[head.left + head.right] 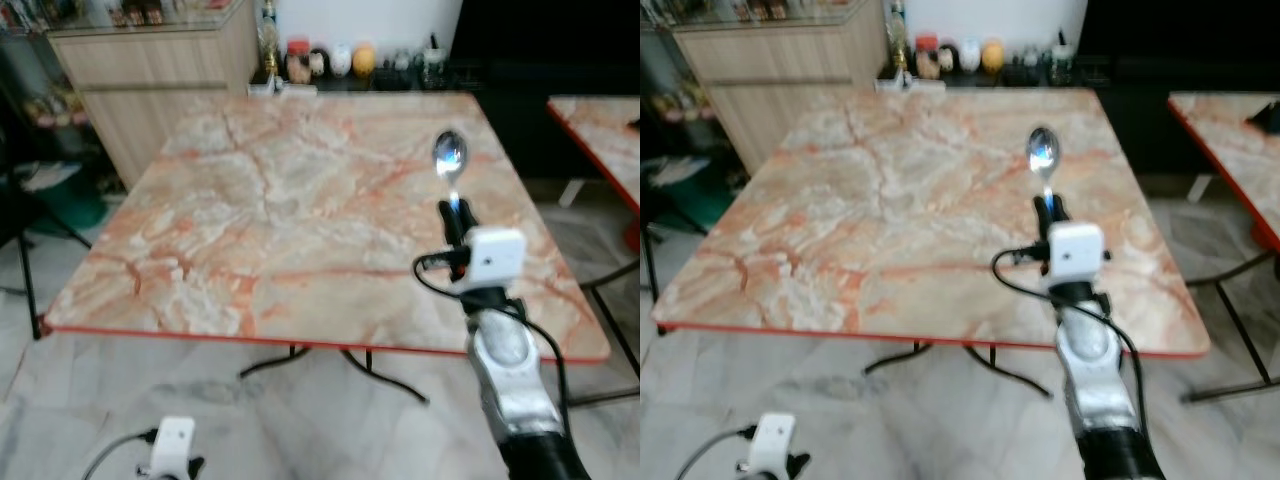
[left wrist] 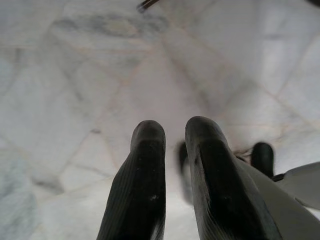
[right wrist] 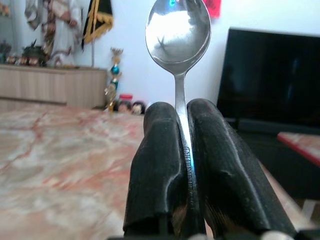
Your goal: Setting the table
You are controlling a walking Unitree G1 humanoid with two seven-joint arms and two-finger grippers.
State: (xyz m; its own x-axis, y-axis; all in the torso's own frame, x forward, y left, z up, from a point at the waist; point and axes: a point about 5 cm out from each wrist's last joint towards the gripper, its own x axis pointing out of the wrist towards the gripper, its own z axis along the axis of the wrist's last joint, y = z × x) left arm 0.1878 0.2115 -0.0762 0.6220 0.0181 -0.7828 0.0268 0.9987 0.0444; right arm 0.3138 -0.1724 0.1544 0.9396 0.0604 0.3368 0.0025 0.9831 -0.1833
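Left gripper (image 2: pixel 170 150), noted first at the lower left of the head views, hangs idle below table height over the pale tiled floor (image 2: pixel 75 75); its two black fingers (image 2: pixel 142 190) stand slightly apart with nothing between them. Marble-patterned table (image 1: pixel 250 200), centre of frame, carries no setting on its visible top, so the task is judged to be at an early stage. Right gripper (image 1: pixel 455 218), right of centre, is raised over the right part of the tabletop with its fingers closed tight on the handle of a metal spoon (image 1: pixel 449 155); the handle runs in the narrow seam between the two pads and the bowl stands clear beyond the fingertips, pointing toward the far edge. Hold appears firm and centred, judged suited to carrying the spoon out over the surface and lowering it flat. Small ornaments and jars (image 1: pixel 330 60) line the far side behind the table; a second table edge (image 1: pixel 600 130) shows at the right margin
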